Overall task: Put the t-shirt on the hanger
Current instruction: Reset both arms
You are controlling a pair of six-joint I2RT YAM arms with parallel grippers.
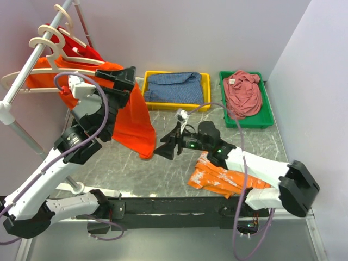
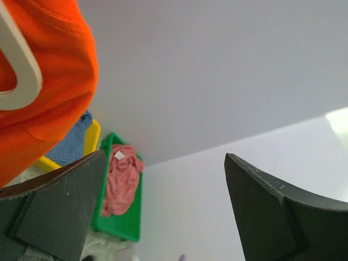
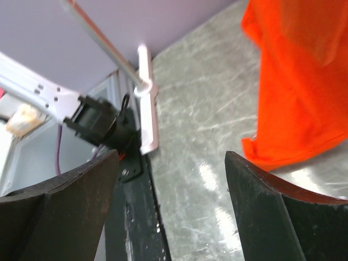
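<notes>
The bright orange-red t-shirt (image 1: 136, 122) hangs by the rack at the left, draped over a cream hanger (image 1: 54, 72), and its lower edge hangs above the table. In the left wrist view the t-shirt (image 2: 49, 81) fills the upper left corner with a piece of the hanger (image 2: 22, 70) across it. My left gripper (image 1: 130, 81) is raised beside the shirt's top, open and holding nothing (image 2: 163, 157). My right gripper (image 1: 166, 144) hovers low over the table just right of the shirt's hem, open and empty (image 3: 169, 155). The hem of the t-shirt (image 3: 293, 81) hangs to its left.
Several more cream hangers (image 1: 51, 41) and a darker red t-shirt (image 1: 81, 54) hang on the rack pole (image 1: 27, 68). A yellow tray (image 1: 174, 73) holds blue cloth; a green tray (image 1: 266, 103) holds pinkish cloth. A lighter orange smudged cloth (image 1: 217, 175) lies by the right arm. The rack's white foot (image 3: 148, 103) stands at the table's left.
</notes>
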